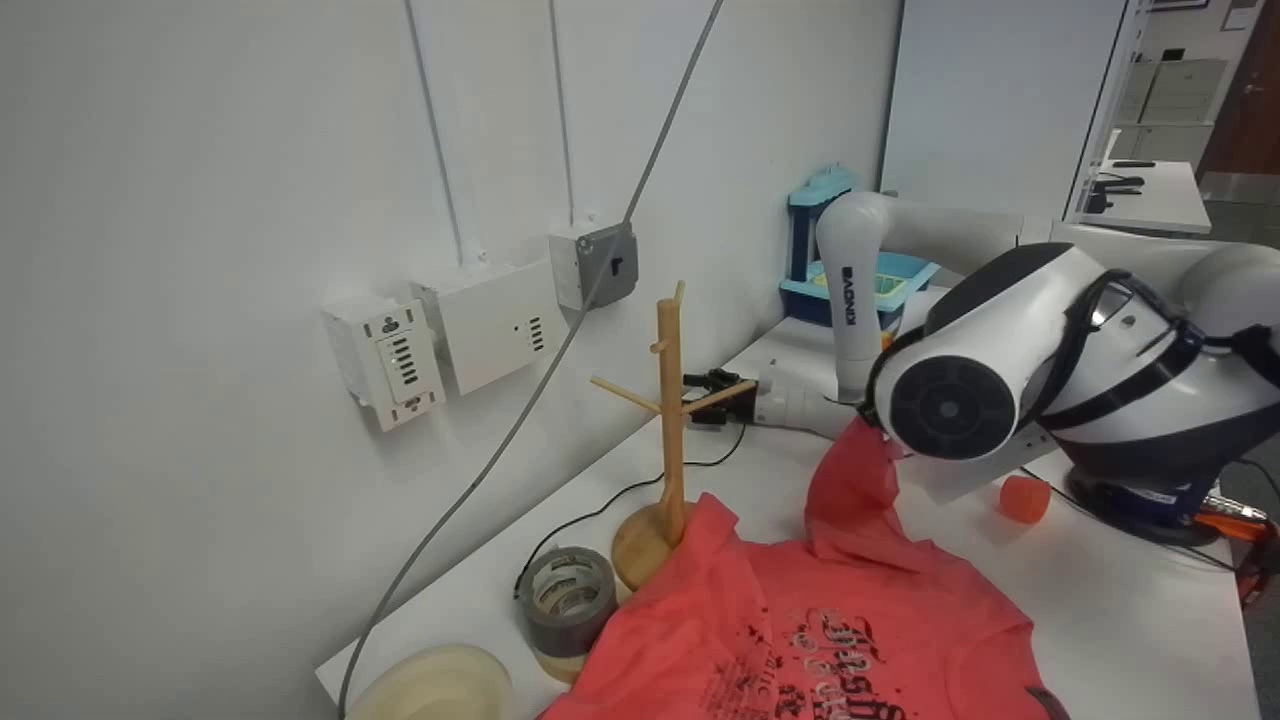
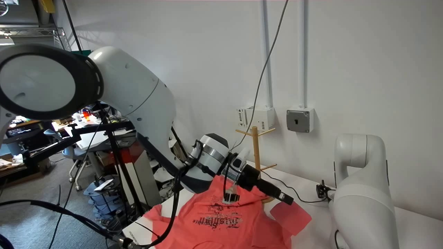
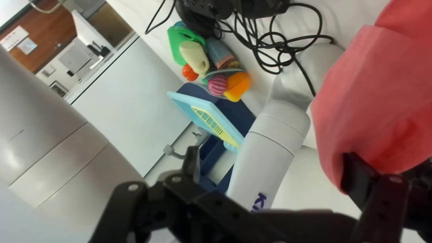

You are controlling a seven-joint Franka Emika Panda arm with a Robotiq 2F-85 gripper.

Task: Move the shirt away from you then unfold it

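One red-coral T-shirt (image 1: 810, 620) lies print side up across a white table (image 1: 1120, 570), its body largely spread beside a wooden stand (image 1: 672, 430), as the robot's gripper (image 3: 270, 160) holds its jaws wide apart with nothing pinched between them. A raised fold, apparently a sleeve, rests against one finger (image 3: 357, 179) in the wrist view.

From where I stand, the job looks mostly done: chest and lettering are laid out to read, though whether the shirt sits far enough from the robot I cannot judge. Left to do, by my reckoning: get that lifted fold down flat and smooth the edge that appears to lap the stand's base.

The count: one shirt; one stand; one grey roll of tape (image 1: 575, 632), above a tan ring (image 1: 560, 668) that may be a second roll; one pale round dish (image 1: 440, 690), partly out of view; one orange cap-like piece (image 1: 1025, 499); one blue-and-turquoise plastic unit (image 1: 805, 306); three wall boxes (image 1: 490, 330); and two arms, the working arm (image 2: 148, 103) and a white Kinova arm (image 1: 850, 290). Toys (image 3: 194, 55) bunched in the wrist view overlap too much to number.
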